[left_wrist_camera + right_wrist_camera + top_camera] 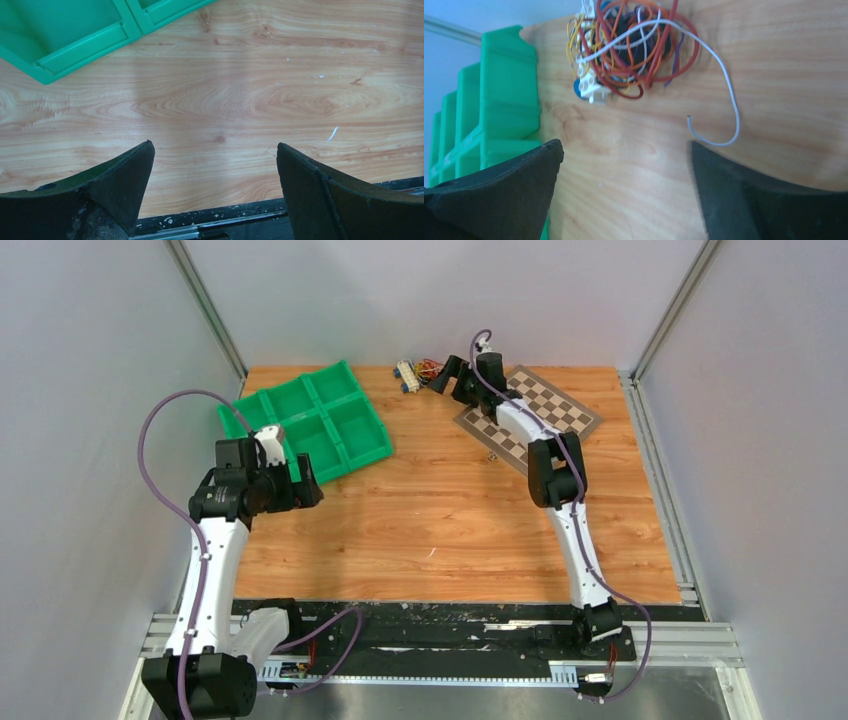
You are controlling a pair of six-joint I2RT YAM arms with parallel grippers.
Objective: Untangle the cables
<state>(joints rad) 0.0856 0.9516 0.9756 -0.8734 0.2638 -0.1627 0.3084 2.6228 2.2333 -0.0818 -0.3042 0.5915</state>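
A tangle of thin cables (634,47) in red, orange, yellow and white lies on the wooden table at the far edge, on a small white connector block (591,89). One white wire (729,107) loops out to the right. In the top view the tangle (418,371) sits at the back centre. My right gripper (626,150) is open and empty, just short of the tangle; it also shows in the top view (446,375). My left gripper (215,152) is open and empty over bare wood near the front left; in the top view it (305,485) is beside the green tray.
A green compartment tray (310,420) stands at the back left and shows in the right wrist view (504,105) and in the left wrist view (65,37). A checkerboard plate (560,405) lies at the back right. Grey walls enclose the table.
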